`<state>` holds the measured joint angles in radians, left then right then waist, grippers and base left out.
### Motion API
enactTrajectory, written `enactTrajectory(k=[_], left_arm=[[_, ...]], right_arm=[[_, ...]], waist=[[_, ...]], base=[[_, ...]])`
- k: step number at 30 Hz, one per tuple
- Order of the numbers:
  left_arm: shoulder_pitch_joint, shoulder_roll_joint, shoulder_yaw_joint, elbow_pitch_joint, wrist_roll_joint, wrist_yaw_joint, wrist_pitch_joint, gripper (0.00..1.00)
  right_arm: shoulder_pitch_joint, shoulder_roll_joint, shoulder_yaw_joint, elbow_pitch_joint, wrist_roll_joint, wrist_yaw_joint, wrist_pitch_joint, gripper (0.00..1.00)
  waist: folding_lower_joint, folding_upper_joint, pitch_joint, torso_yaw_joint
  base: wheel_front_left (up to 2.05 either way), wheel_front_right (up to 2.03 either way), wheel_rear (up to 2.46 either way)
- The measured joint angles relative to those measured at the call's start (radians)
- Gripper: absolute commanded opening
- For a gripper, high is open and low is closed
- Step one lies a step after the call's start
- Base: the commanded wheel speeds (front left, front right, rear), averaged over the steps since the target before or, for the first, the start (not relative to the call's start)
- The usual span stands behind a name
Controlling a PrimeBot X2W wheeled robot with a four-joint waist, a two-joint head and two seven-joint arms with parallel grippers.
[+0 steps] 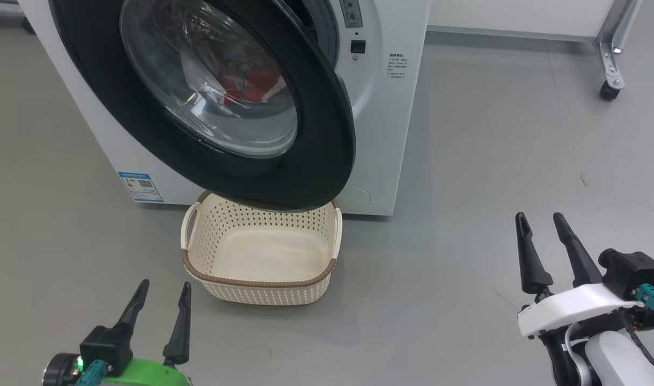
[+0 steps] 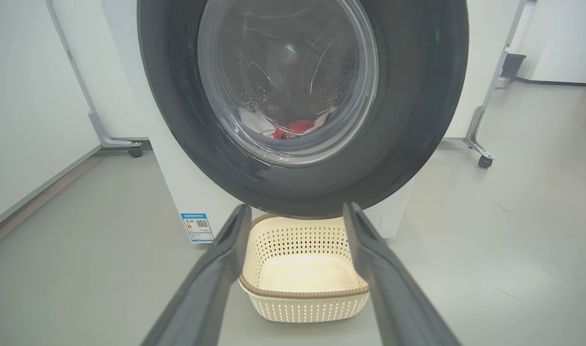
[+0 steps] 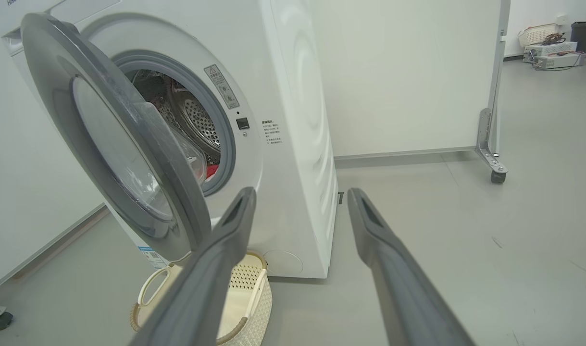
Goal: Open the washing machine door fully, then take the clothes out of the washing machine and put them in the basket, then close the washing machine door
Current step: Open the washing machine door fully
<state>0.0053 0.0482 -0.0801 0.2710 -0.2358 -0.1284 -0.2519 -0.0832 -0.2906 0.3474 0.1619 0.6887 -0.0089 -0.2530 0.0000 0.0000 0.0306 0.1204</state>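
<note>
Both pincers are spread wide and holding nothing: right gripper [image 1: 538, 215] lower right of the head view, left gripper [image 1: 166, 283] lower left. Between them sits the empty basket [image 1: 259, 281], under the half-open washing machine door [image 1: 327, 134] at upper centre. My guess is the door's rigid and its glossy rim slick, so hook its free right edge. The clothes [image 1: 246, 88] behind the glass look soft and limp.
</note>
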Motion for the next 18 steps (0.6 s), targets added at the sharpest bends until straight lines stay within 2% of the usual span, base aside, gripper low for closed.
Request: enactTrajectory(k=[11,18], left_arm=[[0.000,0.000,-0.006,-0.005,0.007,0.000,0.000,1.00],[0.000,0.000,-0.008,-0.006,0.007,0.000,0.000,1.00]], right_arm=[[0.090,0.019,-0.052,-0.089,-0.069,-0.020,0.000,1.00],[0.135,0.034,-0.063,-0.119,-0.093,-0.020,0.000,1.00]], waist=[[0.0000,0.0000,0.002,-0.011],[0.0000,0.0000,0.000,-0.012]], base=[[0.00,0.00,0.00],[0.00,0.00,0.00]])
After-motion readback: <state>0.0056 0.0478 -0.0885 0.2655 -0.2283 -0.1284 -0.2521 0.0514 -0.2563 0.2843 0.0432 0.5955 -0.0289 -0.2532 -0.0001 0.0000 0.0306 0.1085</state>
